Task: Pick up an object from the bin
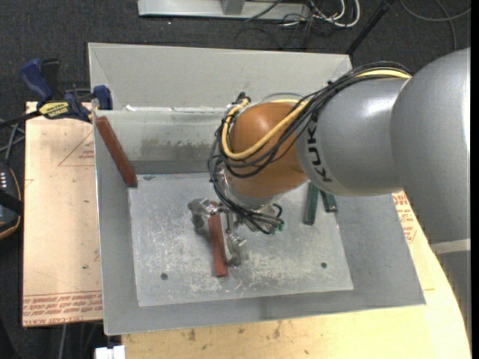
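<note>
Grey bin (299,269) floor carries little; our pincer (224,236) sits low at the reddish-brown stick (219,260), presumably to straddle it; its opening we cannot tell.

The black letters KUKA stand on the grey arm (374,140) casing beside its orange cover (262,148).

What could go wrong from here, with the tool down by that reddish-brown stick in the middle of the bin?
1. The tool sits over the upper end of the long reddish-brown stick, not its middle. Gripped there, the stick may well tilt or slip out on lifting.
2. The tool looks very close to the bin floor. Going lower could scrape the metal or jam the stick against it.
</note>
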Controlling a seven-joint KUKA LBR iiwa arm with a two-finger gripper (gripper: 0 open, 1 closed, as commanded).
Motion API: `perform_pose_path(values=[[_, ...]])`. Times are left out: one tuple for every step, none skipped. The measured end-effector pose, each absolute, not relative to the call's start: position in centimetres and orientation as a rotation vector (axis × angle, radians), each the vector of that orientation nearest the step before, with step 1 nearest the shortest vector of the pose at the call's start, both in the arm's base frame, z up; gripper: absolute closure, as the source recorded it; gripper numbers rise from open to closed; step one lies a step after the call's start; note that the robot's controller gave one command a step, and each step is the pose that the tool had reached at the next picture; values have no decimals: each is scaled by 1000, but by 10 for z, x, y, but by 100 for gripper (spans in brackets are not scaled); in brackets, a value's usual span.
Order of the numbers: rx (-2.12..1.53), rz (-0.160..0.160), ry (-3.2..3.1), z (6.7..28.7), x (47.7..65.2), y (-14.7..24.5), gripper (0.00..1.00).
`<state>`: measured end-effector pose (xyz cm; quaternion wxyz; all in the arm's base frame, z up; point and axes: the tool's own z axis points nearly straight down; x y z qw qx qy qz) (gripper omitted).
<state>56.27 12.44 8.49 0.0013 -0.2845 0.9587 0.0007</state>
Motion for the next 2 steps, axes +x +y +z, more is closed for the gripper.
perform_pose_path(values=[[-1488, 2, 2764, 71, 567, 120, 100], [-1488, 2, 2764, 71, 567, 120, 100]])
